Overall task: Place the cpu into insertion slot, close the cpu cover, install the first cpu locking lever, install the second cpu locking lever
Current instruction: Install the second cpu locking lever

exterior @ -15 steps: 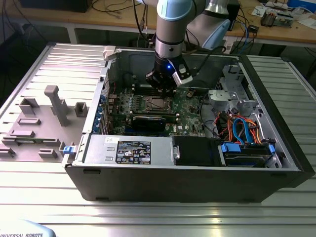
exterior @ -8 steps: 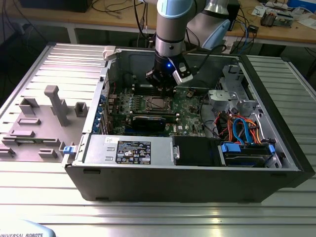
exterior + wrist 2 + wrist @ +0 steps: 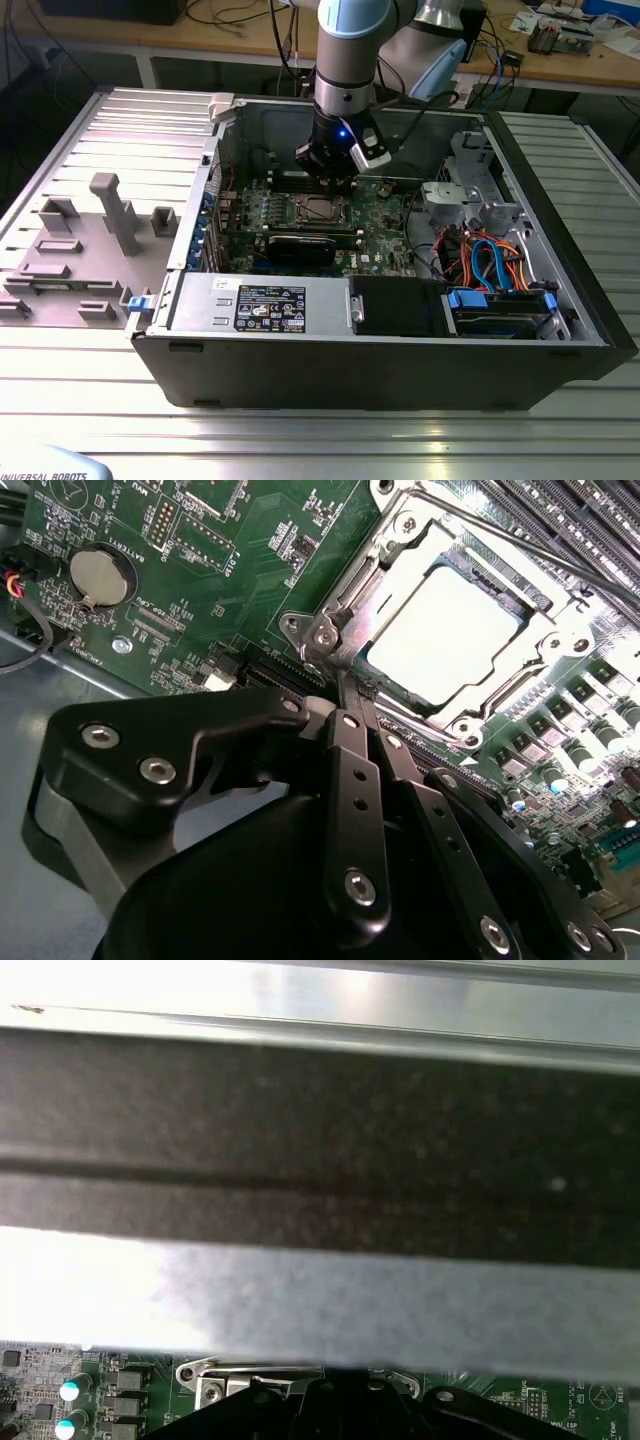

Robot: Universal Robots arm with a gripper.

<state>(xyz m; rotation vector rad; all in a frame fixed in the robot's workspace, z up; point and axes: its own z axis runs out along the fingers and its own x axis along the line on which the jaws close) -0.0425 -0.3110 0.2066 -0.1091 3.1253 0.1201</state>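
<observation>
The gripper (image 3: 345,685) is clenched: in the second wrist view its two black fingers (image 3: 352,780) meet at the tips with nothing clamped between them, so it works as a pushing tool and not as a grasp. The tips sit at the near corner of the insertion slot (image 3: 315,635), right against the metalwork there; whether they actually bear on a lever end or stop just short of it I cannot tell. Within the slot lies the cpu (image 3: 445,630), flat and seated, its bright top showing through the window of the cover (image 3: 380,580), which lies shut over the chip's edges. So the first two steps look done, and I judge the work to be at the locking levers. Along the slot's far side runs a thin lever (image 3: 530,540), lying low beside the cover; I cannot make out whether its end is caught under its hook. On the near side a second rod seems to run from the corner under the fingertips. This step calls for a firm push down and a short sideways tuck beneath the catch, with the tips kept off the cpu. In the exterior view the gripper (image 3: 335,178) stands upright just above the slot, deep inside the open case (image 3: 400,370).
</observation>
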